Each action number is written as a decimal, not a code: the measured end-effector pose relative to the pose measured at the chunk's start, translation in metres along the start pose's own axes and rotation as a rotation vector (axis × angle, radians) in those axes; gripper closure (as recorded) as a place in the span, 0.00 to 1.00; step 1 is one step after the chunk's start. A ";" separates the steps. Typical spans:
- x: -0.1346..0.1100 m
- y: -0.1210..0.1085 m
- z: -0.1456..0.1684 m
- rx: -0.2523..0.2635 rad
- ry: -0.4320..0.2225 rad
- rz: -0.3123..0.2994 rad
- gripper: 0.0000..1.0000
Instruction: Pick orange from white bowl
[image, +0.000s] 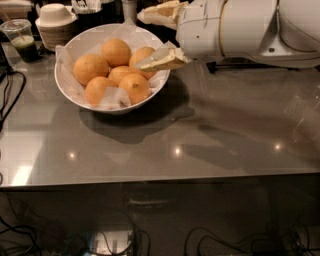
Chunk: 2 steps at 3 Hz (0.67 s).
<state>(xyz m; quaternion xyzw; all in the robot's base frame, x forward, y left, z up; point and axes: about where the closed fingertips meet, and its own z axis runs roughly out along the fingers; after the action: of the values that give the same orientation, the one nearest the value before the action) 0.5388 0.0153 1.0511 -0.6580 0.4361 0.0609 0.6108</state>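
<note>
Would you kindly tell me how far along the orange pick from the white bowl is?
Done: the gripper is at the right rim of the white bowl, fingers open. In hand: one finger lies over the rightmost orange, nothing gripped. Left: closing on an orange and lifting it out; all six sit in the bowl.

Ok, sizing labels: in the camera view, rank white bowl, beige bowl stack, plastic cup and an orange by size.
1. White bowl
2. Beige bowl stack
3. Front orange and plastic cup: too alike to rank.
The gripper hangs open at the bowl's right rim.
</note>
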 end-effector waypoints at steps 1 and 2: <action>0.000 0.000 0.000 0.000 0.000 0.000 0.00; -0.002 0.000 0.001 -0.006 0.000 -0.003 0.00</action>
<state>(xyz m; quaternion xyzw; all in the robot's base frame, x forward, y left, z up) 0.5382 0.0175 1.0521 -0.6603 0.4351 0.0613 0.6091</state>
